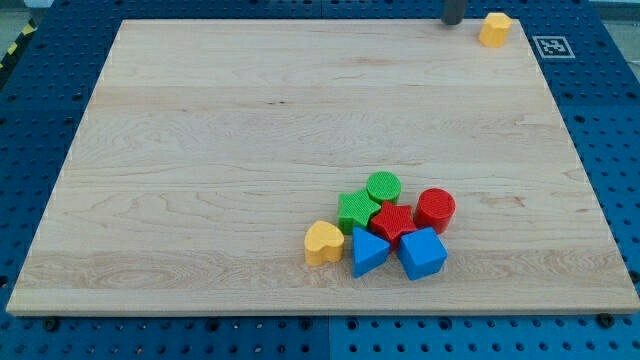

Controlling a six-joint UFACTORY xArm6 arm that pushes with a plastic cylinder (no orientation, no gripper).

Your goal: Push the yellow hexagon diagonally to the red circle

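Observation:
The yellow hexagon (pixel 494 29) sits near the board's top right corner. The red circle (pixel 435 210) stands in a cluster of blocks at the lower middle right. My tip (pixel 453 21) shows at the view's top edge, just to the left of the yellow hexagon, with a small gap between them. Only the rod's lower end is in view.
The cluster also holds a green circle (pixel 383 186), a green star-like block (pixel 356 211), a red star-like block (pixel 393 222), a blue triangle (pixel 368 251), a blue block (pixel 422 253) and a yellow heart (pixel 323 243). The wooden board (pixel 200 150) lies on a blue pegboard table. A marker tag (pixel 553 45) sits beyond the board's top right corner.

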